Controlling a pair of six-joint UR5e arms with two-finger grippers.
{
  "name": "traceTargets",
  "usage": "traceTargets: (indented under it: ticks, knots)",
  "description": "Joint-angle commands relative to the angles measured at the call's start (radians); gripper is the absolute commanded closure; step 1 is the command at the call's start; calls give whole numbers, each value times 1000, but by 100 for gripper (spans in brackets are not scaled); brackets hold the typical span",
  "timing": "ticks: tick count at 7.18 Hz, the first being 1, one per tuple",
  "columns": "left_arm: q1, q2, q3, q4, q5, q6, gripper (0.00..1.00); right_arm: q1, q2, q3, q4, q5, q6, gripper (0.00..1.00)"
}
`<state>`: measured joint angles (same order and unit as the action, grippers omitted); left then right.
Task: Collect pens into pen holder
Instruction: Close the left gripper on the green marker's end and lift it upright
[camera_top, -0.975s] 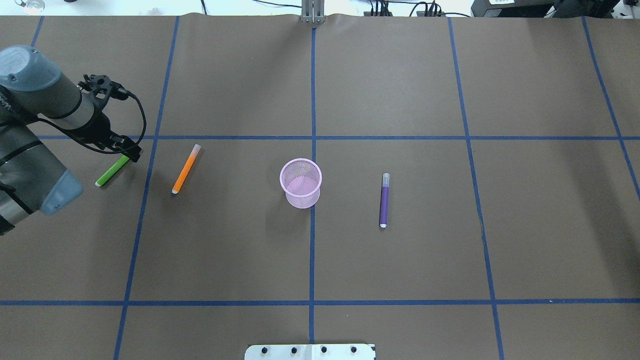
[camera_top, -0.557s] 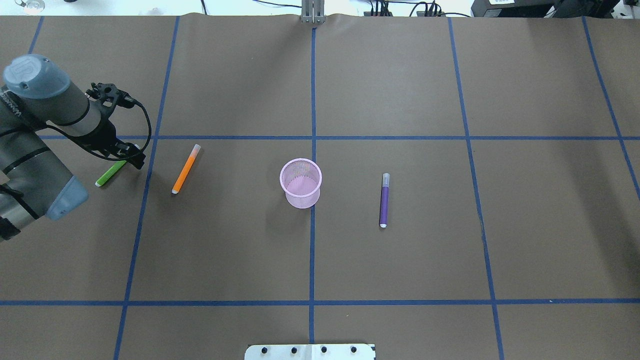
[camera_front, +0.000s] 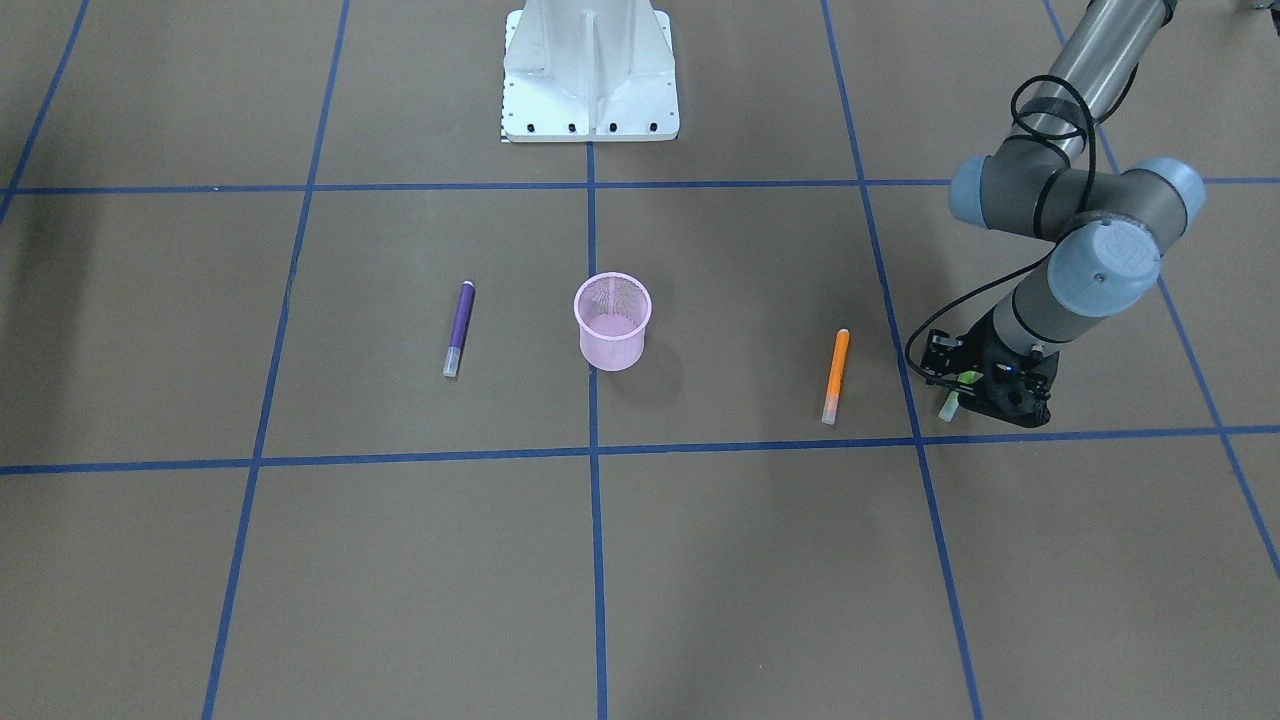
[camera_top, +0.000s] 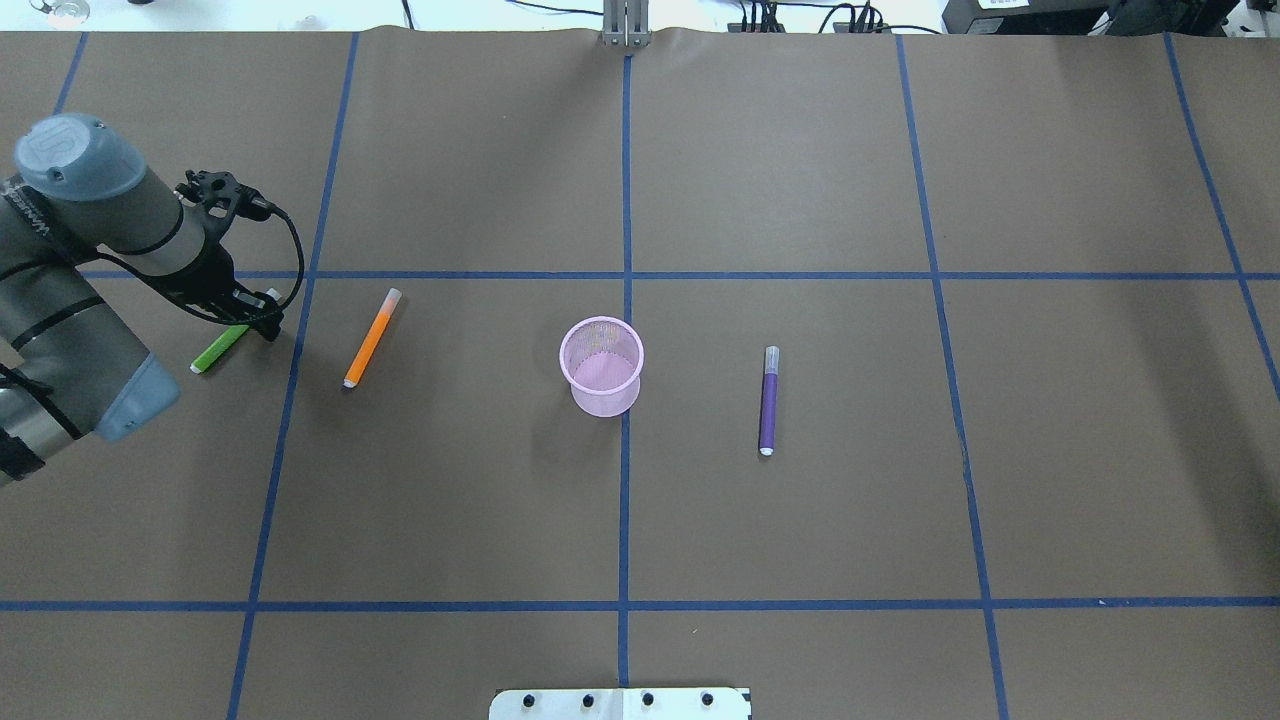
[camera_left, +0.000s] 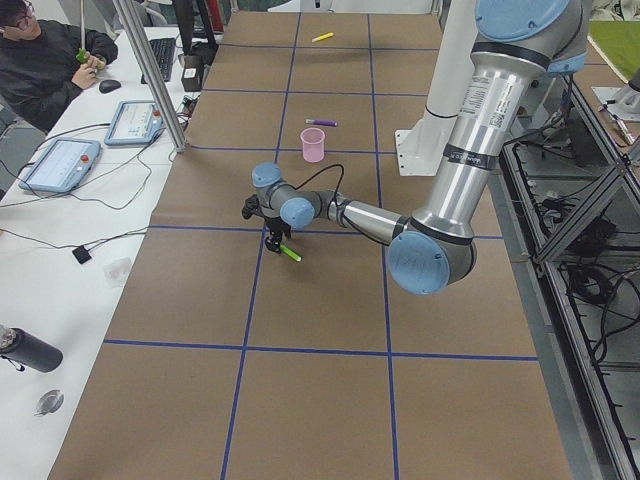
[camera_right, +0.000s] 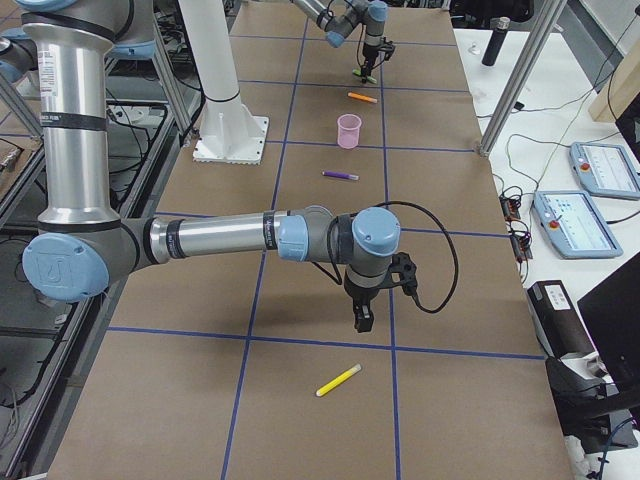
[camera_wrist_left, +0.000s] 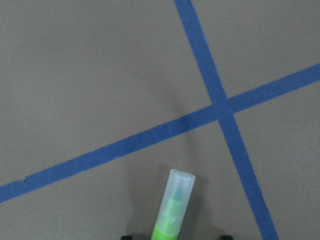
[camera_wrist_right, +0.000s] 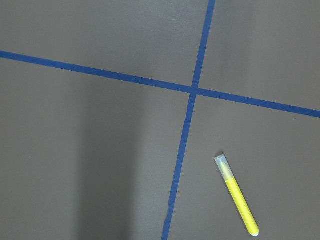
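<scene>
The step in hand is the first pickup: nothing stands in the small round pink wire-mesh pen holder (camera_top: 605, 398) yet, and the left hand (camera_top: 262, 320) is down at the green marker pen with the pale translucent cap (camera_top: 215, 350). That pen lies flat on the brown paper-covered worktop with blue tape lines (camera_top: 800, 520), the farthest out from the holder on the robot's left. The left wrist view shows the pen's cap end running out from between the jaws, with a gap of bare paper on each side. So the hand looks open and astride the pen near its middle, not yet gripping it.

The orange marker pen (camera_top: 371, 338) lies between the green one and the holder. The purple marker pen (camera_top: 768, 405) lies near the holder on its other side. The yellow marker pen (camera_wrist_right: 237, 197) is well beyond the purple one, far from the holder. The right hand (camera_right: 362, 322) hangs over the worktop near it, on the holder's side of it. I cannot tell whether that hand is open or closed.

The next move probably calls for closing squarely on the green barrel, then lifting it clear of the worktop. The grip sits near the pen's middle, so the pen should hardly swing or droop. It would then have to be carried past the orange pen and turned upright over the holder's rim.
</scene>
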<state>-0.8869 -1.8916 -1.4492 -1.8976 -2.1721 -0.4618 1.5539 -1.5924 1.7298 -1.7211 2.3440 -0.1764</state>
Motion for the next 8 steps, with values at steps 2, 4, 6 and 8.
traceTargets:
  ticks: [2, 4, 6, 8]
  knots:
    - [-1, 2, -3, 0, -2, -3, 92, 0, 0, -1, 0, 0, 0, 0]
    - [-9, 9, -22, 3, -9, -14, 100, 0, 0, 4, -2, 9, 8, 0]
    - [-58, 8, -74, 18, -14, -15, 100, 0, 0, -6, -2, 11, 8, 0]
    - [-121, -4, -135, 23, -35, -24, 100, 0, -1, -10, -2, 28, 6, 0]
